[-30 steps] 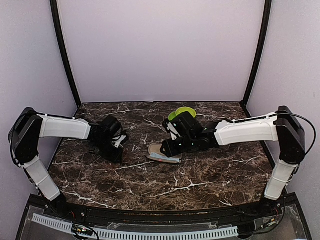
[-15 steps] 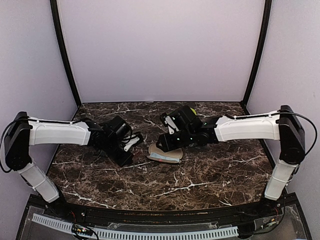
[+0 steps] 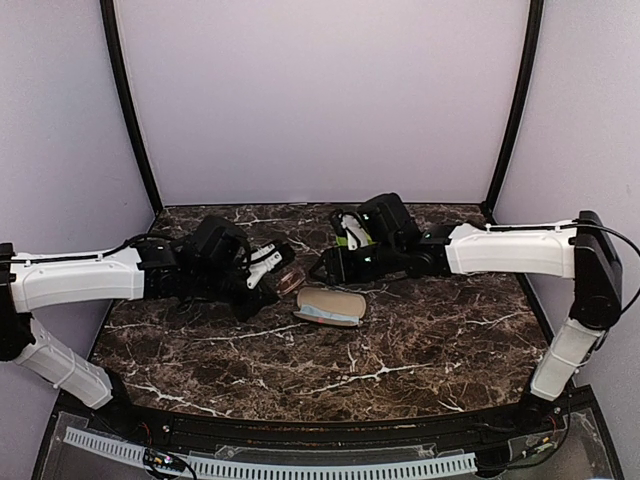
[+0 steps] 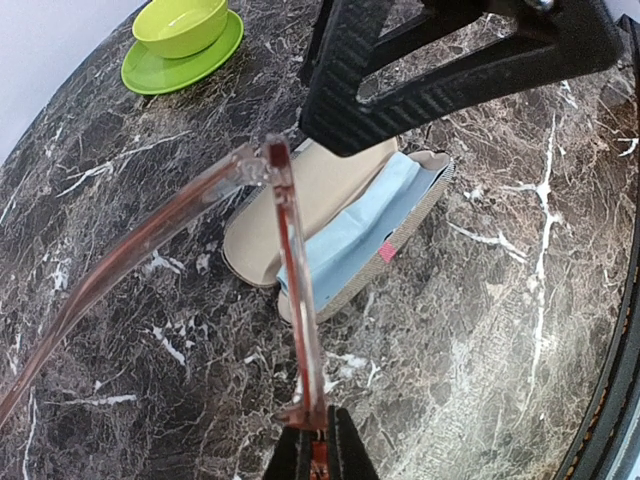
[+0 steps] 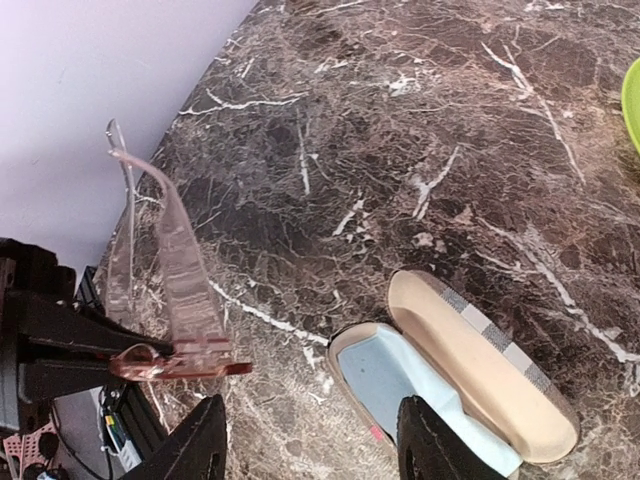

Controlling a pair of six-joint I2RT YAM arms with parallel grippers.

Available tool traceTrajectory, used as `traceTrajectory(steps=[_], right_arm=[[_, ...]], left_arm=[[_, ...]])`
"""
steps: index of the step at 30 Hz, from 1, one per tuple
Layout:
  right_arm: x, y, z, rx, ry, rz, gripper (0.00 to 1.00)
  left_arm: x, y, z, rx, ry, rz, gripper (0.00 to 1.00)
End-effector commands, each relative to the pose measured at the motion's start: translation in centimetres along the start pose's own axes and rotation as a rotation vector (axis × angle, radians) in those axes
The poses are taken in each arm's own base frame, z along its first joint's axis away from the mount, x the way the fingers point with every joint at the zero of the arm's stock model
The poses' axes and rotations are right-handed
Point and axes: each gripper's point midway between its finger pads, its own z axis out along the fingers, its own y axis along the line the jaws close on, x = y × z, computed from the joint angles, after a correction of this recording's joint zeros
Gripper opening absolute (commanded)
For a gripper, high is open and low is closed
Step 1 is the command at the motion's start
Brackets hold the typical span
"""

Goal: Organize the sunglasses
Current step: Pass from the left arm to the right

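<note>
1. Pink-tinted clear sunglasses (image 4: 298,300) are pinched by the front frame in the left gripper (image 4: 315,442), jaws tight, just left of the case (image 5: 470,375).
2. Case lies open on the table (image 3: 420,350), blue cloth (image 5: 390,380) inside.
3. Right gripper (image 5: 312,440) hovers above, jaws apart, seemingly empty.

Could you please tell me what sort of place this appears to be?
Most likely a robot test booth, not a home: plain lilac walls enclose a marble-patterned table holding an open glasses case and a green bowl.
</note>
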Motion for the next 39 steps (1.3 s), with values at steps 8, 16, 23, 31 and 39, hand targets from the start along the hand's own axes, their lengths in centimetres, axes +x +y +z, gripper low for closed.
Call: traceTrajectory(steps=[8,16,23,31,39], right_arm=[[-1.9,4.0,-2.4,-0.260,-0.061,0.083,0.70],[0.0,4.5,-1.1,-0.367,0.001,0.174,0.85],[0.5,4.6,-0.4,-0.431,-0.024,0.173,0.86],[1.0,5.3,-0.3,-0.515,0.002,0.260,0.76],[1.2,5.1,0.1,-0.534,-0.020,0.246,0.76]], left_arm=[[-0.6,-0.7,-0.2,-0.057,-0.038,0.143,0.00],[-1.6,-1.0,-0.7,-0.085,-0.070,0.186,0.00],[-1.9,-1.4,-0.7,-0.091,-0.083,0.211,0.00],[-2.3,-1.7,-0.7,-0.092,-0.094,0.217,0.00],[-2.2,-1.8,-0.6,-0.089,-0.092,0.221,0.00]])
